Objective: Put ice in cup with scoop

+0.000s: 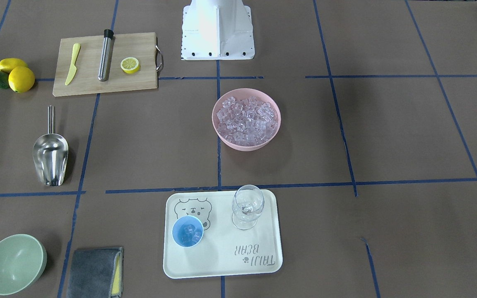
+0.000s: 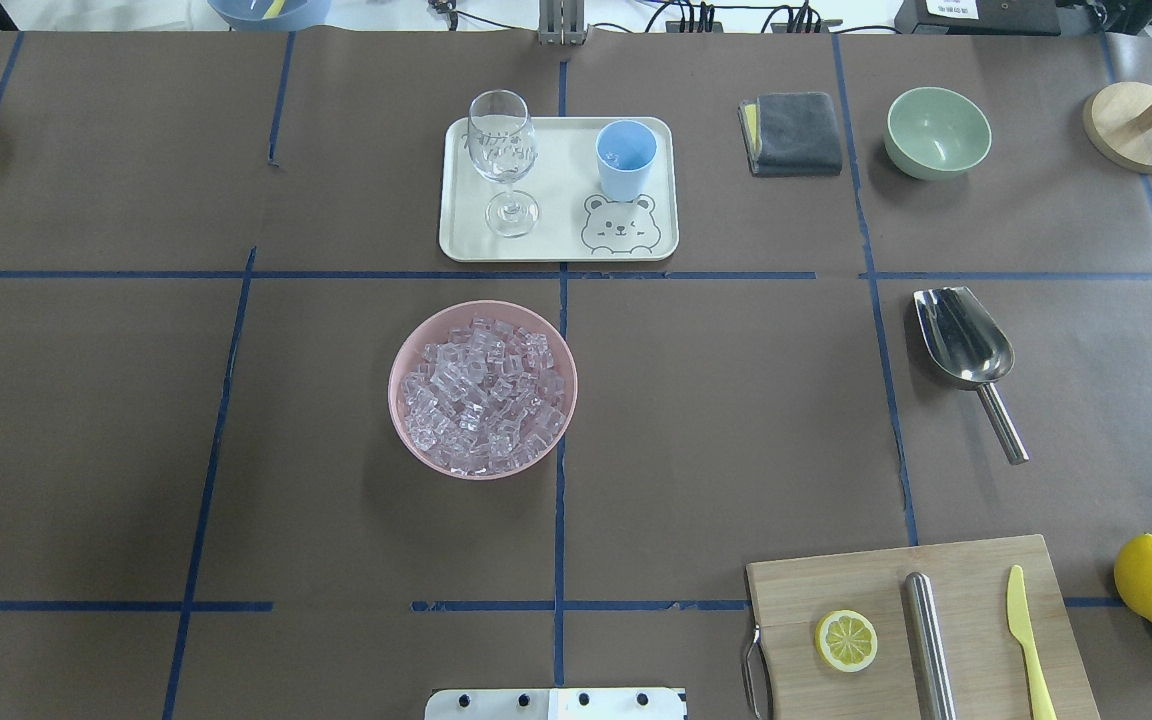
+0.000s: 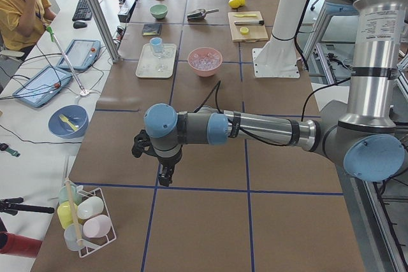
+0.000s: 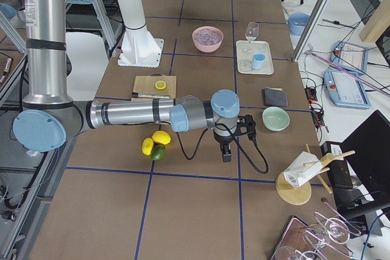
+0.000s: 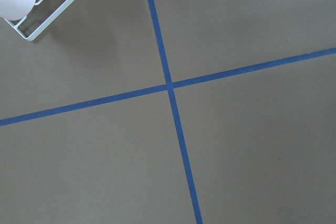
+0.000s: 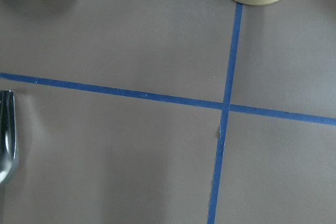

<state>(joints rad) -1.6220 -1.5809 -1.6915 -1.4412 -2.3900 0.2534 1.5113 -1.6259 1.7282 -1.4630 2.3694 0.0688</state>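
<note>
The ice [image 1: 246, 120] fills a pink bowl [image 2: 406, 340] at the table's middle. The light-blue cup [image 1: 187, 231] stands on a cream tray [image 1: 222, 265] and holds a few ice cubes; it also shows in the overhead view [image 2: 626, 160]. The steel scoop [image 1: 51, 159] lies empty on the table, trough down the front view, and shows on the overhead view's right [image 2: 963, 340]. Its edge shows in the right wrist view [image 6: 6, 135]. My left gripper [image 3: 164, 173] and right gripper [image 4: 226, 155] hang over bare table at opposite ends; I cannot tell whether they are open or shut.
A clear wine glass [image 1: 247, 207] stands on the tray beside the cup. A cutting board [image 1: 106, 64] carries a yellow knife, a steel cylinder and a lemon half. A pale green bowl [image 1: 13, 265], a grey cloth [image 1: 93, 273] and lemons [image 1: 19, 76] lie near the scoop's side.
</note>
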